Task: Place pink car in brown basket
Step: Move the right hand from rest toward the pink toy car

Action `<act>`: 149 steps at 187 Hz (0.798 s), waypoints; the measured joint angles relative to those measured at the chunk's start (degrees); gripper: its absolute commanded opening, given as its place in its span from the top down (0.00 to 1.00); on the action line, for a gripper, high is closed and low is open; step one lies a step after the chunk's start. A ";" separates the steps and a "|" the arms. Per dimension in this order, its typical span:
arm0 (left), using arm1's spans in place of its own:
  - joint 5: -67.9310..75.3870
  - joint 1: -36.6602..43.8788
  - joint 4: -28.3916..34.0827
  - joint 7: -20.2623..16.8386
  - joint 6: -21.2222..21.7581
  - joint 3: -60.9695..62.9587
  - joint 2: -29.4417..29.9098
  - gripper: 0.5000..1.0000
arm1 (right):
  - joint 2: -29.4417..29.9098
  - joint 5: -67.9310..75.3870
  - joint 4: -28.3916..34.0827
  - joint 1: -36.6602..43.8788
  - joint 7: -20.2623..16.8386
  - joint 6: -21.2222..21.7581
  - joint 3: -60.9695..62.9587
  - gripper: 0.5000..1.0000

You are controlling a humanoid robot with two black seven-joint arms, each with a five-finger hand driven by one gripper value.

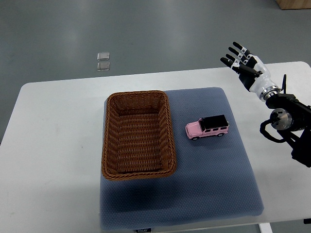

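Blue-grey mat (204, 194), dimpled fabric, reaches the tabletop's near edge and carries both task things. Brown basket (138, 134): woven wicker, rectangular, rounded rim, nothing inside, sits along the mat's left edge. Pink car (207, 128): small boxy toy with black roof, hard and glossy, on its wheels just right of the basket, not touching it. White table (53, 145), smooth. Right hand (241, 61) hovers near the table's far right corner, well apart from the car, fingers spread, holding nothing. Left arm not seen. Judgement: the reach comes first; descend from above, pinch the car across its narrow sides, lift clear of the rim before moving over the basket.
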 measured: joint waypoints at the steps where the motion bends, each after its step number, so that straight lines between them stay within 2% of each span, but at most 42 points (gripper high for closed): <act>1: 0.00 0.00 0.00 0.00 0.00 0.01 0.00 0.00 | 0.00 0.00 0.00 0.00 0.01 0.00 0.00 0.17; 149: 0.01 0.00 0.01 0.00 0.00 0.10 0.00 0.00 | 0.20 -1.83 0.08 0.00 0.43 2.28 -1.38 0.17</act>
